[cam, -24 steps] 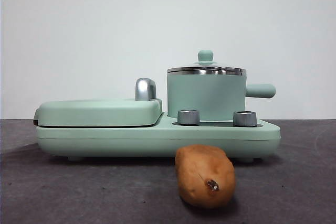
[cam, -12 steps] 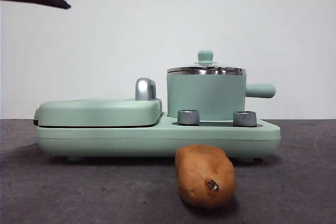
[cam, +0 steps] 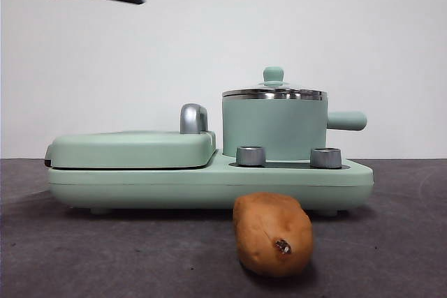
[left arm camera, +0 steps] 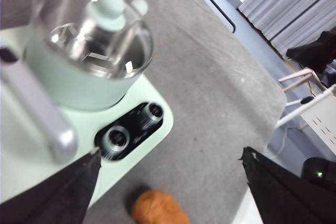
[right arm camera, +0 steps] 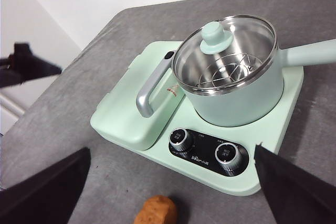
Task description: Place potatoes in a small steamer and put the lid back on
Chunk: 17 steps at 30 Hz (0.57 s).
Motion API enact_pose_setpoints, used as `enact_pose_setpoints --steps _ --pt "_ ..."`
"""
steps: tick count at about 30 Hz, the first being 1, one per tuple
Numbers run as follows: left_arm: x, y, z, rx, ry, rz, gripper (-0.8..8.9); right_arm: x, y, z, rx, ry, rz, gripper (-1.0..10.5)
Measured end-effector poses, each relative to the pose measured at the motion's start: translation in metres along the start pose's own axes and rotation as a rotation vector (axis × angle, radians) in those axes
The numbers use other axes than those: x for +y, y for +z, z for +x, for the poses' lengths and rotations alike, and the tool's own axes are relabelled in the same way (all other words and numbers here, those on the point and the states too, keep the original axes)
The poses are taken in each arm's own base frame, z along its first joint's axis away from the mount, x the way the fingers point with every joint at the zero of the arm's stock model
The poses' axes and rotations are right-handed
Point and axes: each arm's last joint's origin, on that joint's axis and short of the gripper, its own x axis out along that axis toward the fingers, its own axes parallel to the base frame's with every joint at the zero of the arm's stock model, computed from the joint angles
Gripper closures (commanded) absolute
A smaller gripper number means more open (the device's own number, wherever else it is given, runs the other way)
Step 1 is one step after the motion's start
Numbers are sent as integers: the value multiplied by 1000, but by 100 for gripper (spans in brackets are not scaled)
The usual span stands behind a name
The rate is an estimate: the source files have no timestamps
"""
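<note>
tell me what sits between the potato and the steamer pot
Two steel knobs on the cooker base's black control panel lie between the potato and the small steamer, with a bare strip of grey table; the right wrist view shows it best.

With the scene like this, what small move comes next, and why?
Probably bring the left gripper, jaws open, down over the lid's knob. The lid sits on the steamer, so the potato, lying on the table in front of the cooker, can't go in. The right gripper hangs open above.

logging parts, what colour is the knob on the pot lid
Mint green, like the pot; the knob shows best in the right wrist view.
</note>
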Motion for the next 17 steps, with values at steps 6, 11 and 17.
enact_pose_setpoints --steps 6,11,17 --pt "-8 39 33 65 82 36 376 0 0 0 0 0 0 448" --pt "-17 71 65 102 197 106 377 0 0 0 0 0 0 448" --pt "-21 93 113 169 350 187 377 0 0 0 0 0 1 448"
